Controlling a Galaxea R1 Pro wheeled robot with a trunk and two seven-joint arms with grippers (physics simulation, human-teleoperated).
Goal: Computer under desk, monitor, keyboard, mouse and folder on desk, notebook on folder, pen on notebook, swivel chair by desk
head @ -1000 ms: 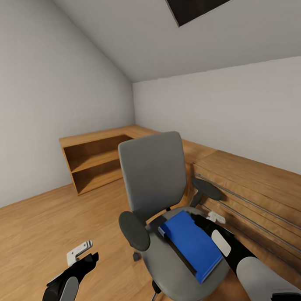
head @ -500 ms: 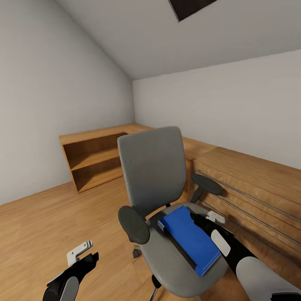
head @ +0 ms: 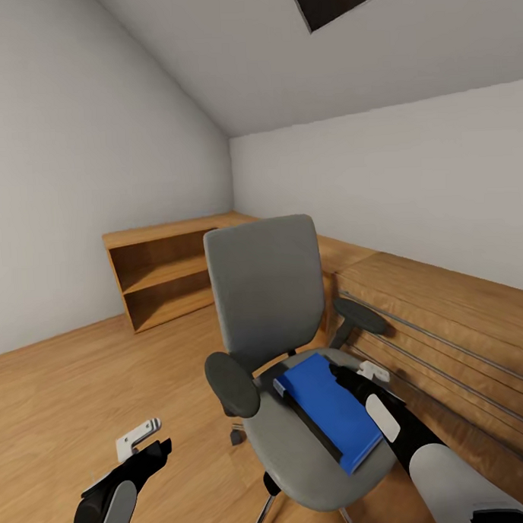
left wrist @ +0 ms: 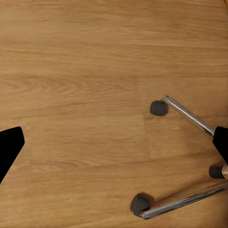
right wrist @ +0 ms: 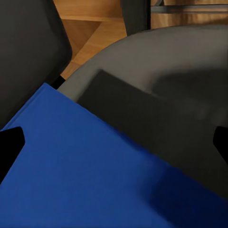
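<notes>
Since a second ago the whole head view has been drifting a little, so the swivel chair (head: 277, 352) is sitting slightly higher in the frame than before while its place against the wooden wall panelling (head: 447, 322) is looking unchanged; that is my camera moving, not the chair. I am keeping my right gripper (head: 356, 377) at the centre right of the frame, right over the far edge of the folder (head: 331, 411), which is lying flat on the grey seat, blue face up, with its dark shadow falling on the seat beside it. From my right wrist view the folder (right wrist: 76, 171) is spreading across the lower left of the picture and my two dark fingertips (right wrist: 9, 147) are sitting at the far left and right edges, well apart, so I am holding that gripper spread wide and gripping nothing; I cannot tell whether it is touching the folder. My left gripper (head: 140, 438) is hanging low at the lower left of the head view, over the wooden floor (head: 69, 391), and in my left wrist view its fingertips (left wrist: 9, 147) are likewise standing at opposite edges, spread wide with nothing between them but floor. That view is also catching the chair's chrome spokes and black casters (left wrist: 158, 108) at the right. Light wooden shelving (head: 163, 277) is standing against the back wall, left of centre.
</notes>
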